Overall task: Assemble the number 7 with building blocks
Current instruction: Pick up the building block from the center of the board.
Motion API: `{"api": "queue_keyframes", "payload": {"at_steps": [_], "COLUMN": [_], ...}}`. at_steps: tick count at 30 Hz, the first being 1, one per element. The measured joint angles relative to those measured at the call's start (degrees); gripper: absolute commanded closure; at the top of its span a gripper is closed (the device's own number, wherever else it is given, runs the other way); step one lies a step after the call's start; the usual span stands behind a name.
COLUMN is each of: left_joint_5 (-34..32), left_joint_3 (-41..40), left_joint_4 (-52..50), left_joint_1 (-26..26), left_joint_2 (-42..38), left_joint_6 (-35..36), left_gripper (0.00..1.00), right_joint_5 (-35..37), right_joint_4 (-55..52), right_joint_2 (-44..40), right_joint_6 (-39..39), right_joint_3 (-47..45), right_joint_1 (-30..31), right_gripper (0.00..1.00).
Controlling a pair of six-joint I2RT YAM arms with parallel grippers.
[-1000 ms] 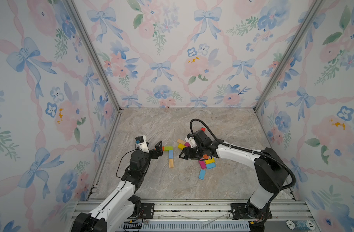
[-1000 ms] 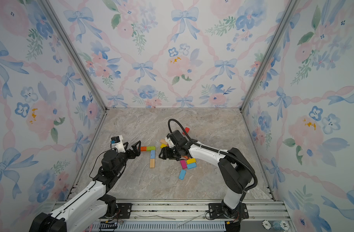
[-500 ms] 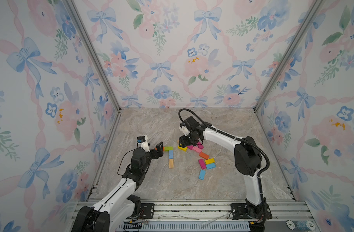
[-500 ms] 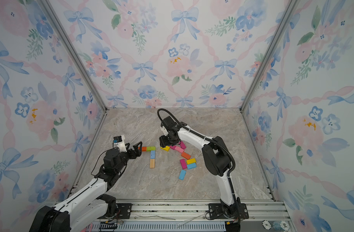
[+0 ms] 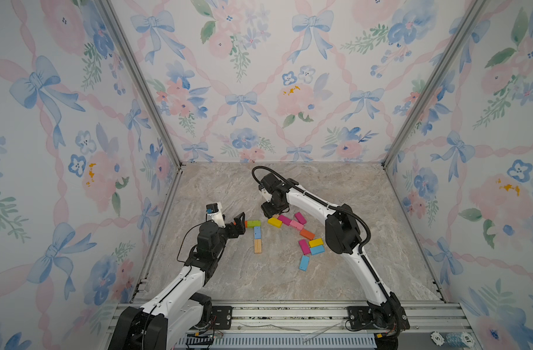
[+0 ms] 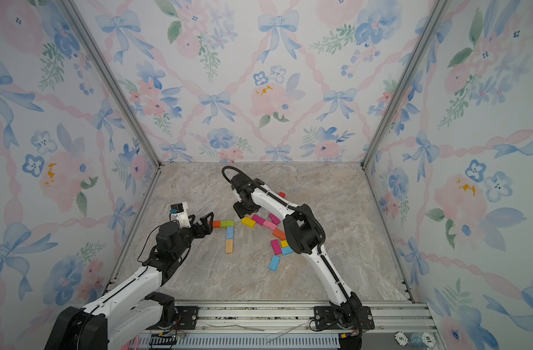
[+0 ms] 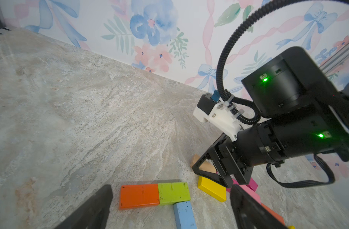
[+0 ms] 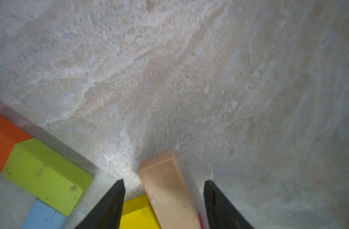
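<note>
My right jaws stood half open astride the wood block (image 8: 167, 188), with a gap on each side and nothing gripped. The block lay on the table (image 8: 189, 79) against the yellow block (image 8: 138, 214), near the green block (image 8: 44, 174). I judged I should centre, close squarely, then lift clear of yellow. My left jaws gaped wide and empty by the orange block (image 7: 139, 195).

White arm links (image 5: 180, 289), black joints (image 7: 284, 89), ribbed black cable (image 7: 226, 50), green lights (image 7: 265, 79)
</note>
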Motion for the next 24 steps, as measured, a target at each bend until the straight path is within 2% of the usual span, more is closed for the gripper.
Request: {"api": "queue_keyframes", "payload": {"at_steps": [6, 18, 20, 24], "left_joint_5": [0.4, 1.1, 1.1, 1.4], "left_joint_3": [0.0, 0.9, 0.9, 0.9], "left_joint_4": [0.0, -0.1, -0.1, -0.4], "left_joint_1": [0.3, 0.8, 0.8, 1.1], "left_joint_2": [0.1, 1.6, 1.8, 2.0], "left_joint_6": [0.0, 0.0, 0.0, -0.1], "left_gripper": [0.05, 0.05, 0.05, 0.05], "right_joint_5": [0.8, -0.4, -0.5, -1.4], "right_joint_4": [-4.4, -5.6, -5.6, -5.4], "right_joint_2": [2.9, 3.8, 3.8, 3.8], "right_joint_6": [-0.7, -0.4, -0.3, 0.7], "right_joint_3": [5.5, 6.1, 6.1, 6.1], "right_joint_1": [-0.4, -3.0, -3.2, -3.8], "right_gripper": [0.35, 0.42, 0.47, 0.61]}}
